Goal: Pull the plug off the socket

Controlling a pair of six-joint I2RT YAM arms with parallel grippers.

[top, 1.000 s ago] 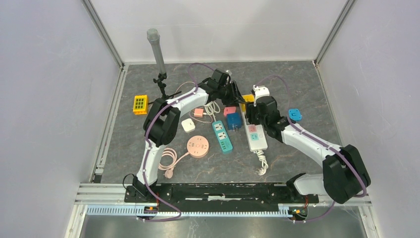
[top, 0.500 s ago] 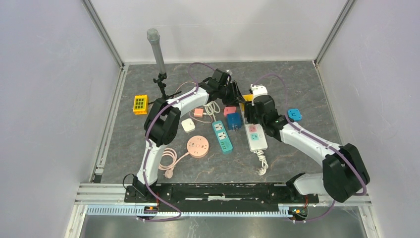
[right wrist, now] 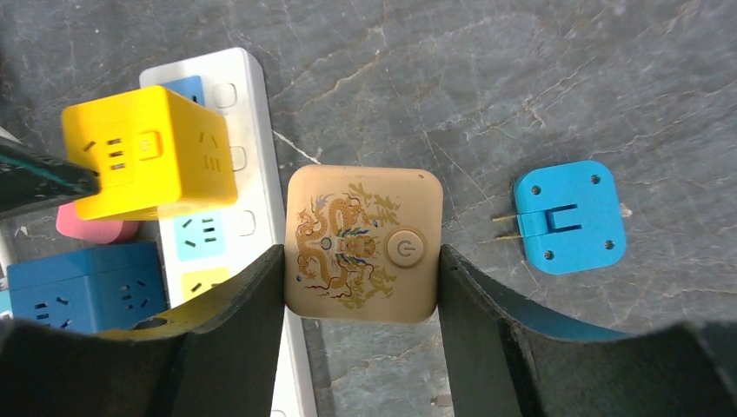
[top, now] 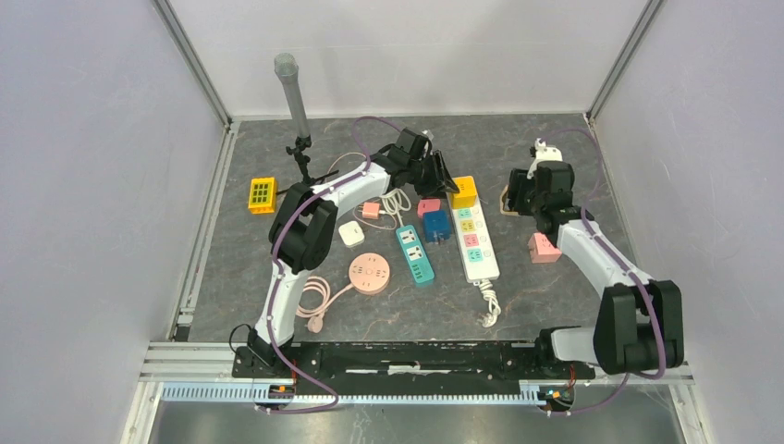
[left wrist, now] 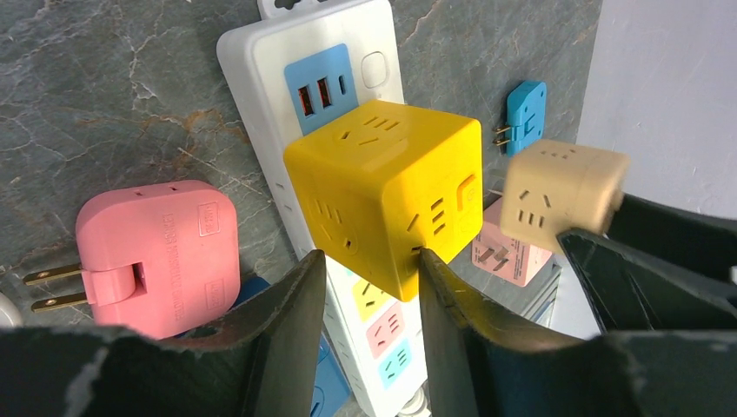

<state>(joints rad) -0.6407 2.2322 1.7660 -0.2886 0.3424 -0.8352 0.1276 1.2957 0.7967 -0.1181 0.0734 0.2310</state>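
A: veined grey stone-look bench [top: 240, 254], plain pale walls [top: 416, 46]. where was the glossy tan cube plug [right wrist: 362, 245]?
B: right gripper [right wrist: 361, 261] had it clamped, off the long white plastic strip [top: 478, 242], toward the far right corner. left gripper [left wrist: 369, 261]: couldn't tell.

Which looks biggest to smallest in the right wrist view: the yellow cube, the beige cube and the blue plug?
1. The beige cube and the yellow cube look about alike. The beige one sits in the right gripper, nearer the camera, so I won't rank them.
2. The blue plug is clearly smallest.
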